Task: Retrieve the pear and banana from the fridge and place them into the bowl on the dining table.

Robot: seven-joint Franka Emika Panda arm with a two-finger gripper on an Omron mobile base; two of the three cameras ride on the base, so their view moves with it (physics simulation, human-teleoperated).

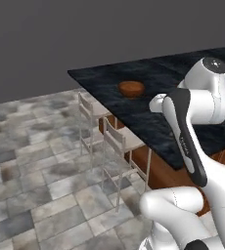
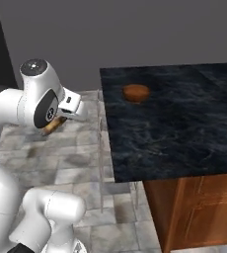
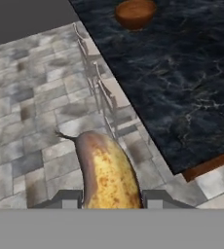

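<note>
Half the banana (image 3: 106,172) is hiding behind the fingers (image 3: 65,198) I'm clamping on it, bowl (image 3: 135,12) cropping at top edge, no writing showing.

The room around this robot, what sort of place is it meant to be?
Most likely a computer-drawn kitchen or dining area. A big island with a black marble top and wooden base carries a wooden bowl, white chairs stand along it on a stone-tile floor, and the tool holds a banana.
</note>
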